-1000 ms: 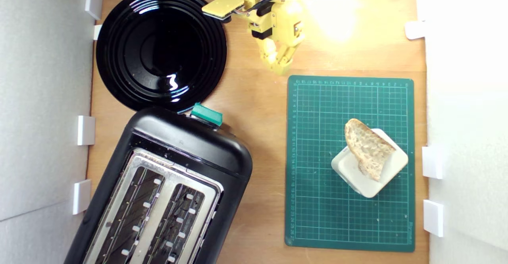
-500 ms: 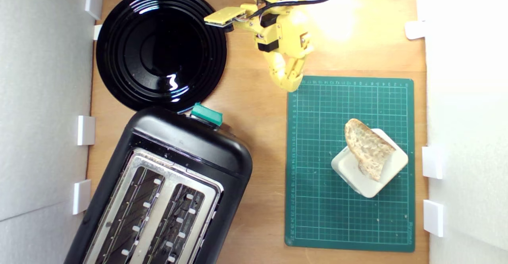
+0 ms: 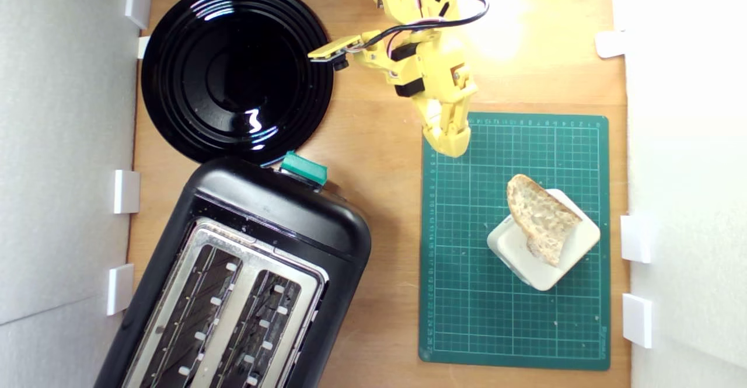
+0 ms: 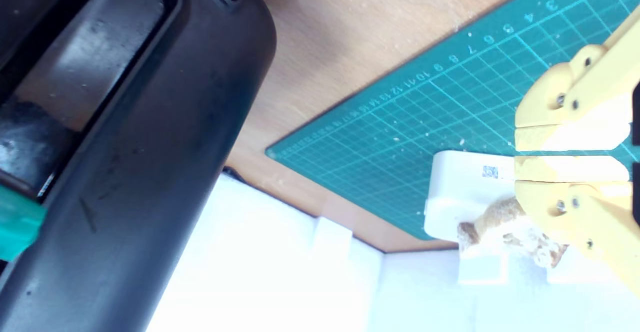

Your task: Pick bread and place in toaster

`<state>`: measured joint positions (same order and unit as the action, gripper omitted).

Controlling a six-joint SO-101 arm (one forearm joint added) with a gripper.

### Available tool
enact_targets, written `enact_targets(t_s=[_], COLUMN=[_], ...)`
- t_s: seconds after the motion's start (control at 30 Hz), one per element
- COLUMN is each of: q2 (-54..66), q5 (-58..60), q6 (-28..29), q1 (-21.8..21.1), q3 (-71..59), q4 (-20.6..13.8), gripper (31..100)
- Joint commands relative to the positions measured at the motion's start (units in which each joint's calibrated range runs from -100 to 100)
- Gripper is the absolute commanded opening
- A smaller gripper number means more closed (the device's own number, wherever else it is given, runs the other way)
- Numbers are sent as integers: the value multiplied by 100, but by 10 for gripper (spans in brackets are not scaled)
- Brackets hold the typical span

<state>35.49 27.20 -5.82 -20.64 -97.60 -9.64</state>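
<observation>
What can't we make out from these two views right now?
- Toaster: exterior view's bottom edge cuts off its lower end; slot depths are too dark to read.
- Bread: in the wrist view the end effector covers most of it.
- White block: its top is partly hidden under the bread in the exterior view.
- Arm base: cut off at the exterior view's top edge.

The wooden table (image 3: 379,160) holds a green mat (image 3: 467,294) under the claw (image 3: 450,143). A black plate (image 3: 233,73) and the toaster (image 3: 245,271) sit on the exterior view's left of the claw.
</observation>
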Motion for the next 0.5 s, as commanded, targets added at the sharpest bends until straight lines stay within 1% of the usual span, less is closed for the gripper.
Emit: enact_targets(t_s=[0.0, 0.03, 0.17, 0.2, 0.47], q2=[-562, -704, -1353, -1527, -2975], q5=[906, 1042, 1597, 1802, 3585], q6=[46, 46, 51, 56, 98], q1=[-31, -39, 17, 33, -15], q3=[32, 32, 32, 41, 77], q4=[-79, -124, -749, -795, -804], gripper=[442, 442, 442, 442, 443])
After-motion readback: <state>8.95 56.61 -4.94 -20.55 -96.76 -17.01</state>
